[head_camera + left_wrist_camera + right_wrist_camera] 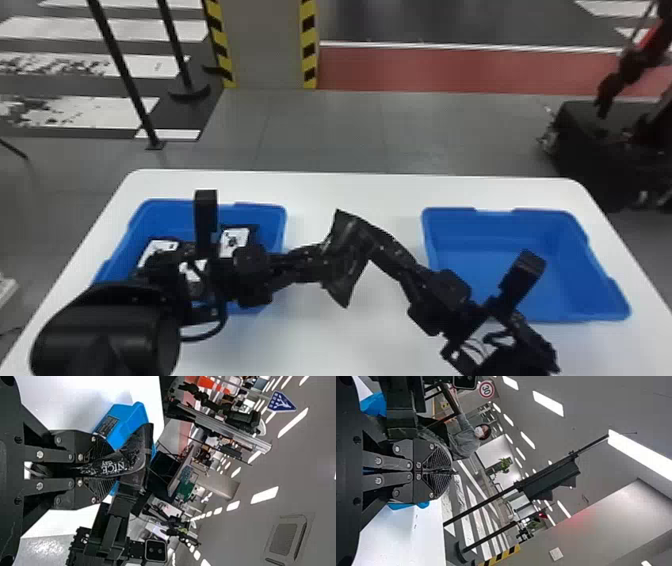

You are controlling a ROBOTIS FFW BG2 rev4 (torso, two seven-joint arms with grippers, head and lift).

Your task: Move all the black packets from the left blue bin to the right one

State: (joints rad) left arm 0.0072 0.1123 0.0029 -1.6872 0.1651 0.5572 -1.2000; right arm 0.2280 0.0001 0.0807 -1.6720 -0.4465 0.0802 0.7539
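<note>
Between the two arms, above the middle of the table, my left gripper (322, 262) is shut on a black packet (344, 285). In the left wrist view, the left gripper (105, 469) pinches the printed packet (132, 461), whose wide end flares past the fingertips. My right gripper (369, 242) meets the packet from the other side; in its wrist view the right gripper (451, 471) is shut, and I cannot tell whether packet material is pinched there. Packets with white labels (234, 240) lie in the left blue bin (167, 212), partly behind the left arm. The right blue bin (505, 250) holds no visible packet.
Both bins stand on the white table (350, 192), with the arms reaching in from the front. Beyond the table are two black posts (122, 75), a pillar with striped edges (267, 45) and a dark machine (595, 150) at the right.
</note>
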